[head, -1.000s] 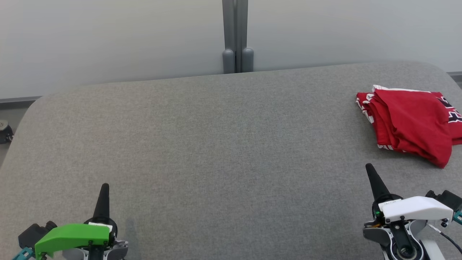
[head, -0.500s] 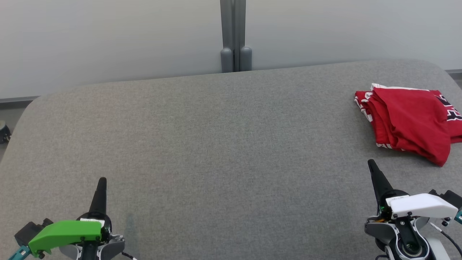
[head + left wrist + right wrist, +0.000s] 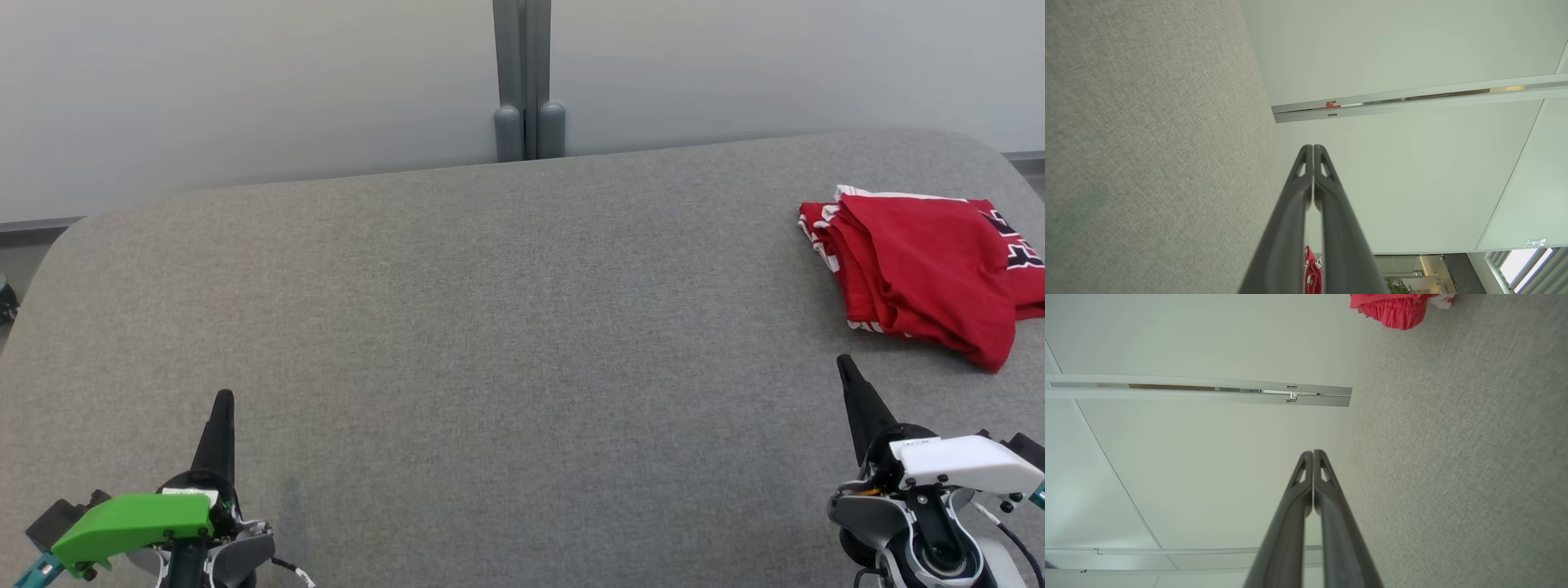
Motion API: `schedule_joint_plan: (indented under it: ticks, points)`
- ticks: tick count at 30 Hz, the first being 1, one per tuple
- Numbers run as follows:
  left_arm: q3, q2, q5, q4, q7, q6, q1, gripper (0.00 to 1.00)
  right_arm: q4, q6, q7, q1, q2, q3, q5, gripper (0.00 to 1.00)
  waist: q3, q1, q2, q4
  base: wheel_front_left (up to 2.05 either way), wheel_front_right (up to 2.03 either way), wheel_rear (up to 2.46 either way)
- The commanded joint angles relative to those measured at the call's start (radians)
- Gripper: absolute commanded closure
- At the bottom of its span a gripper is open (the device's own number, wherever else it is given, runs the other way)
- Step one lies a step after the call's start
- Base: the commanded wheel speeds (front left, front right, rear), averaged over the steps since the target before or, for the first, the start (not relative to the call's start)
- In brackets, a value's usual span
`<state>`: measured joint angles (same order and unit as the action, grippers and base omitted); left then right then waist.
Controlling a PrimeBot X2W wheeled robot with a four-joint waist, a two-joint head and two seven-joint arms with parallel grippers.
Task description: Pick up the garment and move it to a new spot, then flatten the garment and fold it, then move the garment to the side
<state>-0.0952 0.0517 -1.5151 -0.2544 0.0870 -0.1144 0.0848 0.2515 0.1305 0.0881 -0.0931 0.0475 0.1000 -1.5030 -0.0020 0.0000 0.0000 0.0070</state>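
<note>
Lying folded, garment (image 3: 922, 273) sits far right on table (image 3: 490, 327).

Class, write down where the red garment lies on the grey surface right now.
In the head view the red garment lies folded at the far right of the grey surface, just beyond the shut right gripper, which is not touching it.

The left gripper (image 3: 1313, 150) has its two dark fingers pressed together, tips touching. Left of the gripper spreads the grey fabric table (image 3: 1147, 143); right of it stands a pale wall (image 3: 1404, 188) crossed by a grey post (image 3: 1412, 97). A sliver of red garment (image 3: 1312, 271) peeks between the gripper's fingers, low down
</note>
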Motion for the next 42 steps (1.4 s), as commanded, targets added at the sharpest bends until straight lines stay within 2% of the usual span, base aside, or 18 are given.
schedule_joint_plan:
  ticks: [1, 15, 42]
  points:
    - [-0.007, 0.000, -0.022, 0.008, 0.006, -0.008, 0.023, 1.00, -0.008, 0.000, 0.009, -0.017, 0.004, 0.004, -0.021, 1.00, 0.000, 0.0000, 0.0000, -0.001, 0.00, 0.00, 0.00]
    - [-0.023, -0.002, -0.101, 0.011, 0.031, -0.021, 0.032, 1.00, -0.010, 0.000, 0.028, -0.019, 0.005, 0.016, -0.113, 1.00, 0.005, 0.0000, 0.0000, -0.007, 0.00, 0.00, 0.00]
    - [-0.022, -0.001, -0.100, 0.010, 0.031, -0.020, 0.030, 1.00, -0.009, 0.000, 0.029, -0.018, 0.005, 0.016, -0.113, 1.00, 0.005, 0.0000, 0.0000, -0.007, 0.00, 0.00, 0.00]
